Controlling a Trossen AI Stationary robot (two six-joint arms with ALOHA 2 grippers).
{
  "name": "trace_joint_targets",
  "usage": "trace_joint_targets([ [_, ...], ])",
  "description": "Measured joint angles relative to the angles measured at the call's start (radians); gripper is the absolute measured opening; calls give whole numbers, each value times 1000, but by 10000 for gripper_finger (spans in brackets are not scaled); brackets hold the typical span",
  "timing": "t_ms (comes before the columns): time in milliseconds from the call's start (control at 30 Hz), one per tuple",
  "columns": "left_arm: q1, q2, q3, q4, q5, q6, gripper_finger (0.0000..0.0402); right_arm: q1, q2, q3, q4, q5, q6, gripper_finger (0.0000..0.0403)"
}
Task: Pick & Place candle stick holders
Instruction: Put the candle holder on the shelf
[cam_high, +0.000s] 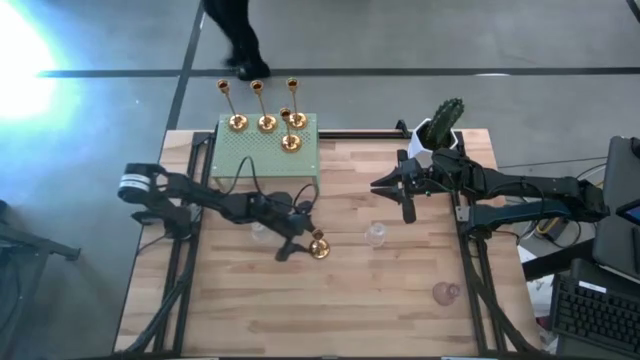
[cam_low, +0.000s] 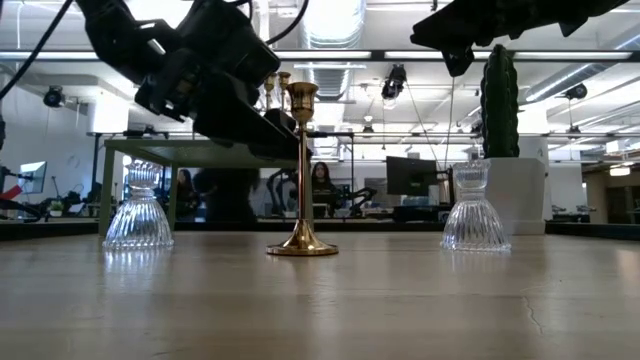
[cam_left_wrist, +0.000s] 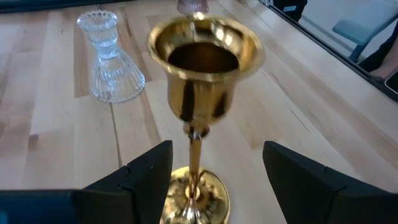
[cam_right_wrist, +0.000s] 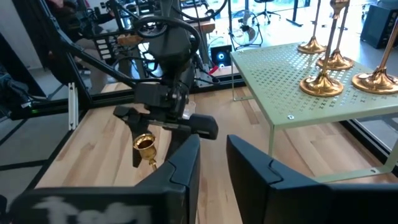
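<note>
The gold candlestick (cam_left_wrist: 198, 112) was shiny, with a flared cup on a thin stem and a round base. It stood upright on the bare wood of the table (cam_high: 340, 310), a little to the 7 o'clock side of the table's centre in the high view, just off the 5 o'clock corner of the green stand (cam_high: 262, 155). My left gripper (cam_high: 303, 240) sat at it with both fingers (cam_left_wrist: 143, 177) spread wide, one on each side of the stem and not touching it.

Four more gold candlesticks (cam_high: 266, 122) stood upright on the stand at 11 o'clock, close together. One clear ribbed glass holder (cam_high: 376, 235) sat near the table's centre, at 3 o'clock from the gold one. A second clear holder (cam_low: 138, 207) stood close by my left arm, mostly hidden under it from above. A pinkish holder (cam_high: 446, 293) sat well apart at 4 o'clock.

My left arm reached in from the 9 o'clock edge, low and stretched across the boards. My right arm came in from 3 o'clock and hung above the table beside the cactus pot (cam_high: 440, 135). My right gripper (cam_high: 398, 187) pointed toward the stand with its fingers a little apart; it seemed to hold nothing, though the wrist view left that unclear.
</note>
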Motion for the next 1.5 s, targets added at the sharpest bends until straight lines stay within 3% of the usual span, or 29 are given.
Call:
trace_joint_targets([
  [367,0,11,15,8,0,-37,194,0,0,0,0,0,0,91],
  [567,0,21,15,10,-26,-55,121,0,0,0,0,0,0,85],
  [767,1,63,15,79,-52,-66,23,0,0,0,0,0,0,72],
  [1033,-7,71,16,109,-55,-110,19,0,0,0,0,0,0,63],
  [1500,-10,-81,15,4,-105,-193,19,0,0,0,0,0,0,83],
])
